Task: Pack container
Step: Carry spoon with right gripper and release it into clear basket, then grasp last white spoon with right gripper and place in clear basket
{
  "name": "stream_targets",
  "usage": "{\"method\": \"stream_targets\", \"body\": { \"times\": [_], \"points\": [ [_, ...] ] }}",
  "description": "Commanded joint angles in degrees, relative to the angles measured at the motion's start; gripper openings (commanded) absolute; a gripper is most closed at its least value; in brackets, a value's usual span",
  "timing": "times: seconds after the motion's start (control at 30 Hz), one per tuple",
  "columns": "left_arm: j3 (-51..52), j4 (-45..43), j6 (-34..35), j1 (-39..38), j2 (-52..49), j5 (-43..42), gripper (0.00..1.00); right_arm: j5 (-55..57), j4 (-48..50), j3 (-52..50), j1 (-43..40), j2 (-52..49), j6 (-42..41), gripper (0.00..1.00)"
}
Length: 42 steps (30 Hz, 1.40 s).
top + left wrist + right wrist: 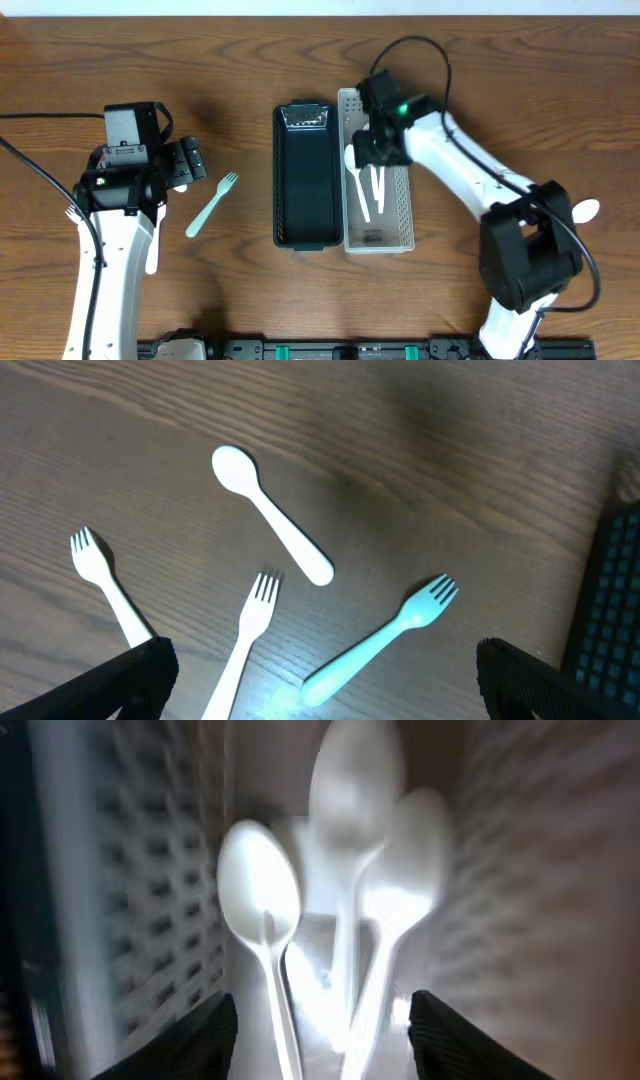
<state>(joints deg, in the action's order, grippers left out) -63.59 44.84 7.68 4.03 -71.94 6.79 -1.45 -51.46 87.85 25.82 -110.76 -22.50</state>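
R gripper (322, 1008) half open over white tray (405, 215) w/ spoons (368, 192), center-right. L gripper (325, 660) wide apart, empty, above teal fork (380, 640) on tabletop (450, 460), left.

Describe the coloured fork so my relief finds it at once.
From the dark container mid-table, look left towards the left arm. The fork lies slanted on the wood there. It alone is pale blue; the forks and spoon nearby are white.
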Motion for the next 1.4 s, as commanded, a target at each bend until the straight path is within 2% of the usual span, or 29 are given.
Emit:
{"method": "stream_targets", "body": {
  "times": [0.0,0.1,0.23,0.3,0.37,0.63,0.9,1.37],
  "points": [
    [-1.4,0.1,0.1,0.3,-0.2,0.1,0.98,6.2,-3.3,9.6,-5.5,9.4,1.2,0.59],
    [-1.4,0.1,0.1,0.3,-0.2,0.1,0.98,7.9,-6.6,13.1,-13.2,15.1,-1.4,0.59],
    [-1.4,0.2,0.1,0.3,-0.2,0.1,0.98,8.4,-12.6,12.9,-25.9,19.3,-7.9,0.61],
    [-1.4,0.2,0.1,0.3,-0.2,0.1,0.98,8.5,-16.2,11.9,-32.0,19.3,-10.1,0.7],
    [-1.4,0.1,0.1,0.3,-0.2,0.1,0.98,8.5,-17.7,9.6,-36.9,18.8,-10.3,0.72],
    [-1.4,0.2,0.1,0.3,-0.2,0.1,0.98,5.6,-9.3,-9.1,-51.4,16.3,-8.4,0.84],
    [-1.4,0.2,0.1,0.3,-0.2,0.1,0.98,3.9,0.9,-20.7,-58.4,12.9,-3.0,0.86],
    [-1.4,0.2,0.1,0.3,-0.2,0.1,0.98,2.7,10.6,-28.3,-59.2,5.5,-2.5,0.87]
  ]
}}
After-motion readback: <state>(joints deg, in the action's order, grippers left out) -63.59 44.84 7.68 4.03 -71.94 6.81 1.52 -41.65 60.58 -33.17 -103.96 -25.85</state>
